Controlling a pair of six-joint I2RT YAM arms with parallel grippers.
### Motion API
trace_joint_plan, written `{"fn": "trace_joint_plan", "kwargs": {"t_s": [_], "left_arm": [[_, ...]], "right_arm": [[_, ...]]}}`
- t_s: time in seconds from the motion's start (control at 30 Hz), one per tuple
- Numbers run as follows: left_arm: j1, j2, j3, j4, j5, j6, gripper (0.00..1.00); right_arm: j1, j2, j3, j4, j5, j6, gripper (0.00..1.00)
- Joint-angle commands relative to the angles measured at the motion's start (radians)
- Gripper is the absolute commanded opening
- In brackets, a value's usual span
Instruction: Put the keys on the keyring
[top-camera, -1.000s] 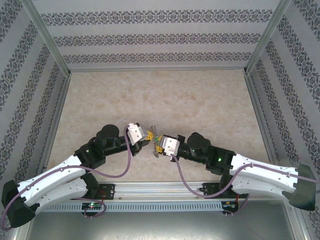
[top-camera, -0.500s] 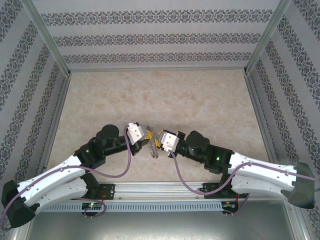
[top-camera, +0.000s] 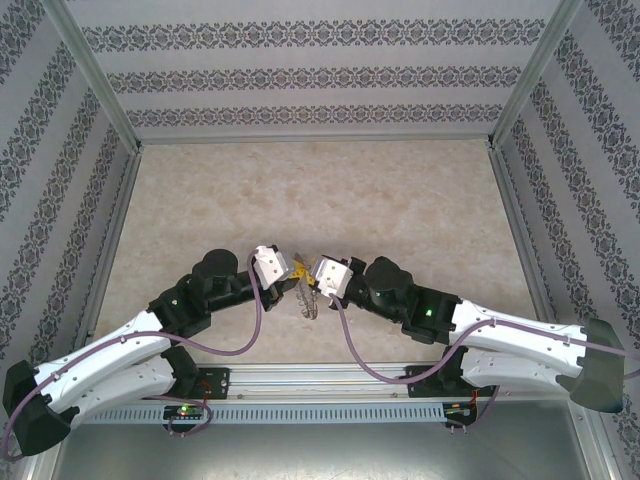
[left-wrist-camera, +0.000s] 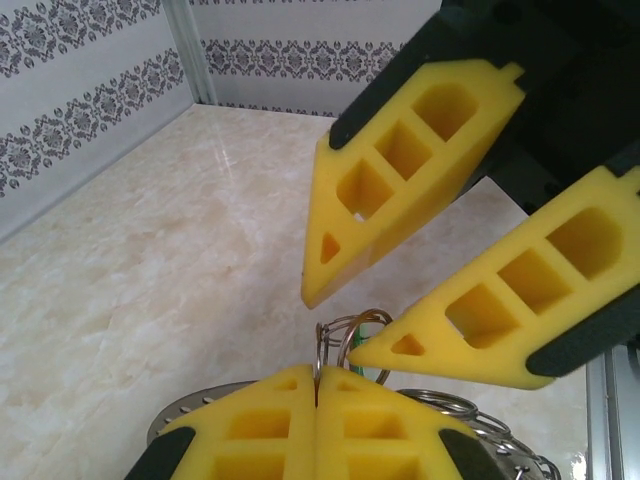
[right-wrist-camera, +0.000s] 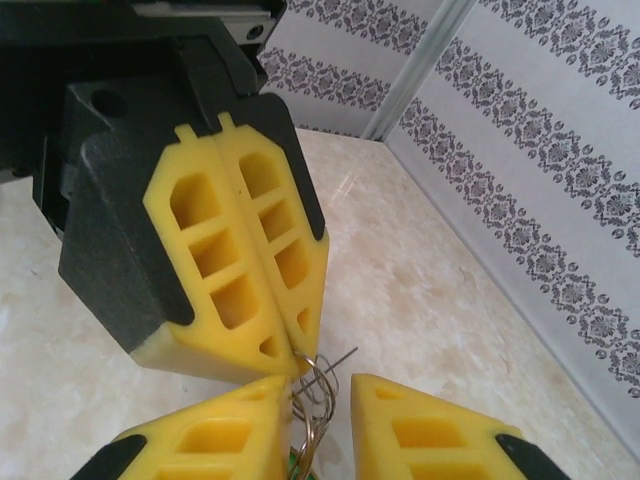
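Found keyring (top-camera: 306, 297) hanging between the two grippers over the near half of the table, about midway left to right: a thin grey-brown wire coil, edge-on from above, with bright loops at the top and a jagged silvery rim lower down. Noted green key (left-wrist-camera: 377, 376) as a small sliver just behind those loops; shape too small to read. Found table (top-camera: 320, 190) a wide marbled surface running out to patterned walls (top-camera: 320, 80), with broad room beyond and to either side; near side crowded by both arms. Recorded left gripper (left-wrist-camera: 316, 398) with jaws pressed together, pinching the wire loops. Recorded right gripper (right-wrist-camera: 322, 392) facing it tip to tip, jaws narrowly parted astride the same loops; contact not discernible.
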Motion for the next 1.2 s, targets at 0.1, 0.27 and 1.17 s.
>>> {"fn": "trace_joint_plan", "kwargs": {"t_s": [0.1,0.27,1.17], "left_arm": [[0.004,-0.024,0.002,0.017,0.005,0.023,0.0],[0.004,-0.024,0.002,0.018,0.005,0.021,0.0],[-0.015,-0.001,0.019,-0.018,-0.041,0.054,0.0]], "right_arm": [[0.0,-0.048,0.009,-0.071,0.052,0.021,0.21],[-0.012,-0.082,-0.008,-0.089,0.039,0.034,0.2],[-0.127,0.012,0.152,-0.199,-0.247,0.307,0.34]]}}
